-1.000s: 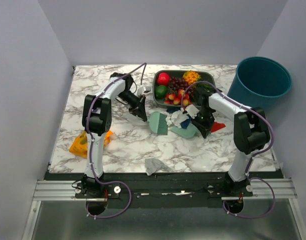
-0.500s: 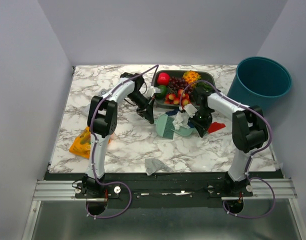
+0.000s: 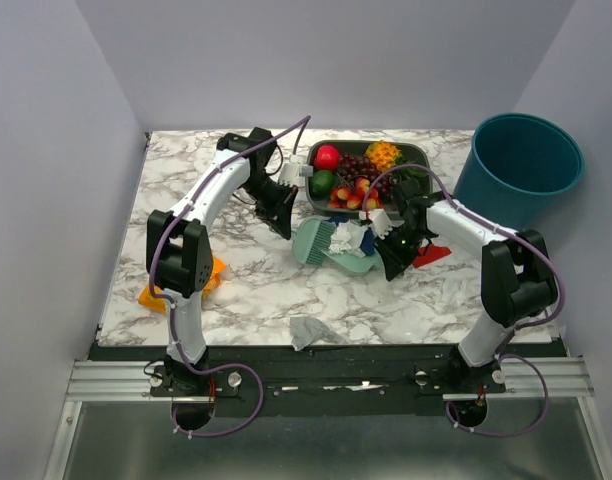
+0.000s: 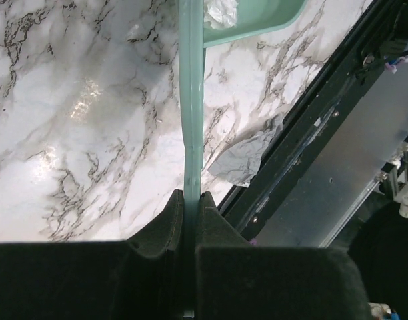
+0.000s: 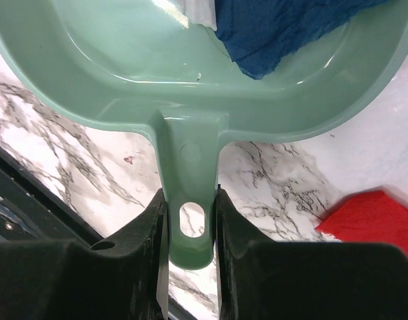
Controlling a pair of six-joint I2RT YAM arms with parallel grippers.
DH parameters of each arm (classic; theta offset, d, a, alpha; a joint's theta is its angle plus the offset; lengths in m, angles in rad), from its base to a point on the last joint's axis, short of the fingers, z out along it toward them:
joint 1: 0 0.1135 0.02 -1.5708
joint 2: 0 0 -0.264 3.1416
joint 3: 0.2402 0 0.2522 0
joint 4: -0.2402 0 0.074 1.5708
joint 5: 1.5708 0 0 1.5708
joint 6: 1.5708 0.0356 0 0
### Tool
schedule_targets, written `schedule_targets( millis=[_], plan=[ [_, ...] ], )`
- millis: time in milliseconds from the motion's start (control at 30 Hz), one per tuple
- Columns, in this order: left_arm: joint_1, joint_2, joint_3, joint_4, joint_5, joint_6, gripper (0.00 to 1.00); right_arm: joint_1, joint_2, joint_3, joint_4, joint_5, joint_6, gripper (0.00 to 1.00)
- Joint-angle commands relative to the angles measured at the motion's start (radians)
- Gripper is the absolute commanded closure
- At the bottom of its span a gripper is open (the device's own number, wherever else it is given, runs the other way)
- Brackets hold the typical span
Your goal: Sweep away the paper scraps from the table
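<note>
On the marble table (image 3: pixel 246 290), the left gripper (image 4: pixel 193 200) clamps a green brush (image 4: pixel 191 100) beside the dustpan (image 5: pixel 157 73) holding paper scraps (image 5: pixel 284 27), its handle pinched by the right gripper (image 5: pixel 189 220).

dustpan (image 5: pixel 124 80) and blue scrap (image 5: pixel 284 27) are cut off at top edge; red scrap (image 5: pixel 367 217) is clipped at right.

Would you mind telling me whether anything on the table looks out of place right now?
Yes: a crumpled grey scrap sits alone at the table's front edge, and a red scrap lies outside the dustpan, beside the right gripper.
</note>
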Motion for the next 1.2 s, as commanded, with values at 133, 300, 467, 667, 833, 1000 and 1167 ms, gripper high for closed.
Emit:
schedule_targets(
  millis=[133,300,467,667,833,1000,1167],
  plan=[
    [0.0,-0.121,0.004,-0.163,-0.031,0.082,1.0,-0.002,-0.124,-0.081,0.136,-0.143,0.064,0.99],
    [0.002,-0.204,0.025,-0.163,-0.028,0.128,1.0,-0.001,-0.175,-0.115,0.182,-0.149,0.079,0.99],
    [0.0,-0.279,0.04,-0.163,-0.042,0.176,1.0,-0.002,-0.213,-0.124,0.22,-0.144,0.097,0.99],
    [0.0,-0.333,0.037,-0.163,-0.049,0.192,1.0,-0.008,-0.25,-0.098,0.227,-0.141,0.12,0.99],
    [0.0,-0.353,0.074,-0.163,-0.042,0.2,1.0,-0.019,-0.267,-0.061,0.208,-0.138,0.119,0.99],
    [0.003,-0.376,0.138,-0.143,-0.037,0.234,1.0,-0.033,-0.287,0.0,0.152,-0.123,0.105,1.0],
    [0.07,-0.39,0.149,-0.065,-0.034,0.216,1.0,-0.05,-0.316,0.084,0.053,-0.098,0.099,0.99]
  ],
)
